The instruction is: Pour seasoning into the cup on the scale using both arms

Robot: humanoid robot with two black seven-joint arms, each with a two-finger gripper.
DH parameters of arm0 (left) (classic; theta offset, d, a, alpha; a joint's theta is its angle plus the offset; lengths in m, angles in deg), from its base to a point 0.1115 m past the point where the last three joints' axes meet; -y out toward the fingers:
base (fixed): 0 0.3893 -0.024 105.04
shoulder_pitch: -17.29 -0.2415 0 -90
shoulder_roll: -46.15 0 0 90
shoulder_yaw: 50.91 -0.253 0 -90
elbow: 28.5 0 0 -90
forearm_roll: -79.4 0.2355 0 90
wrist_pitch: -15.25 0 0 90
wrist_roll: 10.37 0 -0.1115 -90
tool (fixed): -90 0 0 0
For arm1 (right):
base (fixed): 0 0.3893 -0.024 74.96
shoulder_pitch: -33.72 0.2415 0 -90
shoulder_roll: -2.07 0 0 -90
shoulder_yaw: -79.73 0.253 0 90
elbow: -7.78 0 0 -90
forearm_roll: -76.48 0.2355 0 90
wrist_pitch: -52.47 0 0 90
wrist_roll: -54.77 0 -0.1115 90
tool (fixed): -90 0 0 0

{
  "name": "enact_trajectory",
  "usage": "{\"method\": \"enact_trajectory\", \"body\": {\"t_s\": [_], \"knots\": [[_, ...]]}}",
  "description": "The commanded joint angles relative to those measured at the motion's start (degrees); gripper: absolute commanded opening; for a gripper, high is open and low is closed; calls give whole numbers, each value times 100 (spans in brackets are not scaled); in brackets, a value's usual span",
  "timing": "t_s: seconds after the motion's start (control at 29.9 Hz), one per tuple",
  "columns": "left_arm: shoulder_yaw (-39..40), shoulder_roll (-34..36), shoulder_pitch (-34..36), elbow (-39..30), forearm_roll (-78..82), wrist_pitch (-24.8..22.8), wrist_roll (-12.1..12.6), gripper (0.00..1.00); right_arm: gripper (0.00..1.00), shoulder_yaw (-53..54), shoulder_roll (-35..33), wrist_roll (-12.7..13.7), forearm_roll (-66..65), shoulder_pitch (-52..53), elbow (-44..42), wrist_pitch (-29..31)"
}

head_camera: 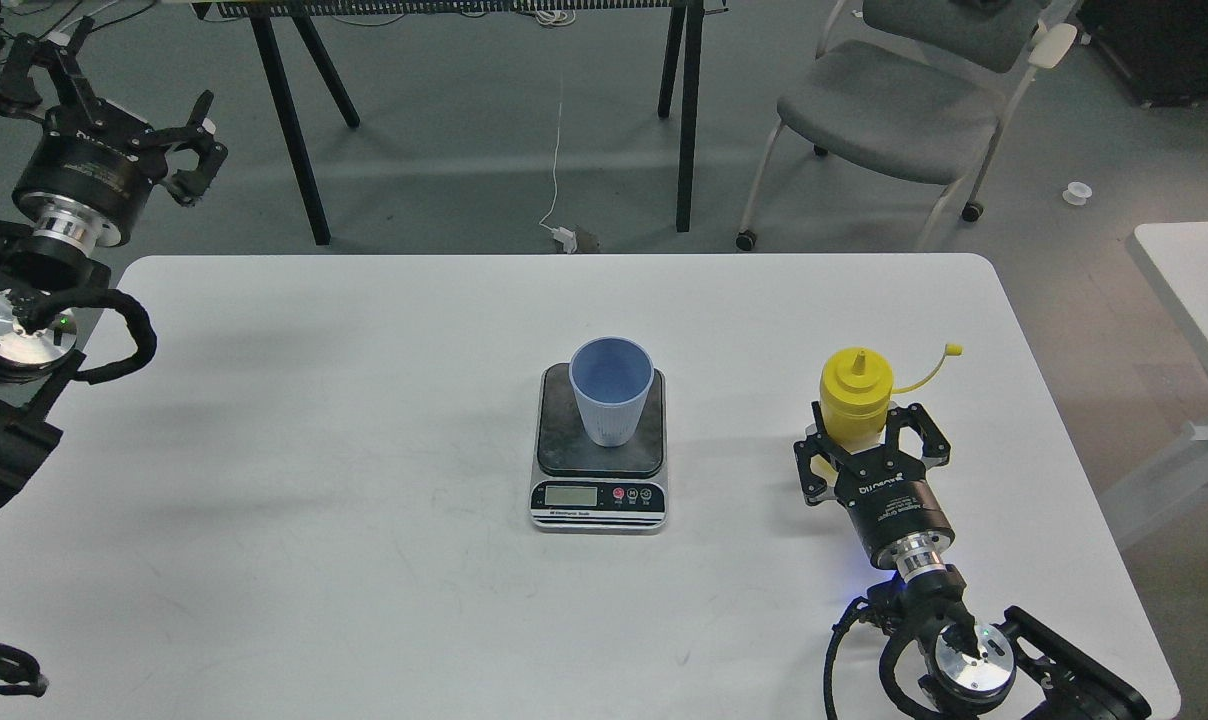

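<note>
The light blue ribbed cup (612, 392) stands upright on the dark plate of the small scale (599, 495) at the table's middle. The yellow seasoning bottle (854, 397) is upright to the right of the scale, nozzle up, with its cap (952, 350) dangling on the tether to the right. My right gripper (869, 440) comes from the near side and is shut on the bottle's upper body. My left gripper (114, 90) is open and empty, raised beyond the table's far left corner, well away from the cup.
The white table (364, 560) ends close to the right of my right arm. A grey chair (894, 110) and black table legs (289, 130) stand behind the table. A second white table (1194, 270) is at the right edge.
</note>
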Motion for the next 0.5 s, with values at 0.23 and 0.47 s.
{"method": "enact_trajectory", "body": {"t_s": [0.23, 0.47], "knots": [[6, 80, -79, -368, 8, 187, 1, 100, 70, 34, 74, -10, 93, -45, 3, -1], [-3, 88, -88, -420, 8, 213, 1, 100, 86, 69, 109, -10, 129, -176, 56, -1]]}}
